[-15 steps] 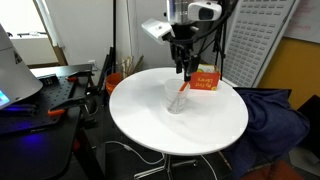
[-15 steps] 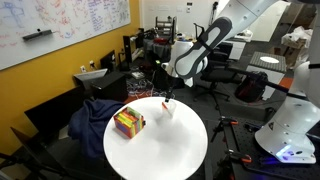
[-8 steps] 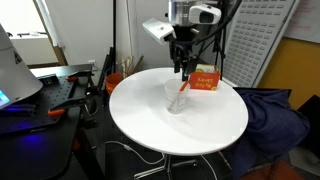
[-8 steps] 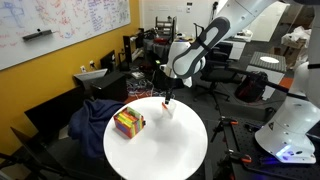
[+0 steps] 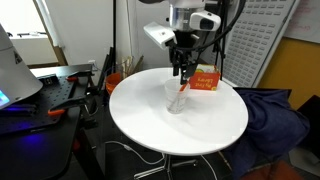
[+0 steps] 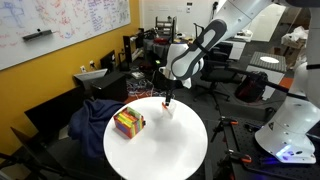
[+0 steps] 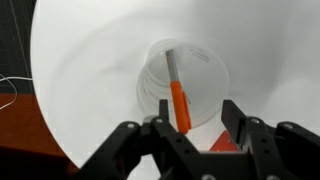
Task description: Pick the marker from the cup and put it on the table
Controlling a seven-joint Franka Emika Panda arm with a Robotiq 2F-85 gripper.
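The clear cup (image 7: pixel 185 82) stands on the round white table (image 7: pixel 90 70), with the orange-red marker (image 7: pixel 178 100) leaning inside it, paler end down. My gripper (image 7: pixel 195 122) hangs open just above the cup, its fingers either side of the marker's top end without touching it. In both exterior views the cup (image 5: pixel 176 98) (image 6: pixel 170 111) sits on the table with the marker (image 5: pixel 182 87) sticking out, and the gripper (image 5: pixel 183 70) (image 6: pixel 167 98) is directly over it.
An orange-red box (image 5: pixel 205 79) (image 6: pixel 128 123) with a white label lies on the table (image 5: pixel 180 125) close to the cup. A dark workbench (image 5: pixel 45 95) stands beside the table. Blue cloth (image 5: pixel 275 115) drapes a chair.
The gripper has barely moved above the cup; the arm's wrist shifted slightly. The marker and cup are unmoved.
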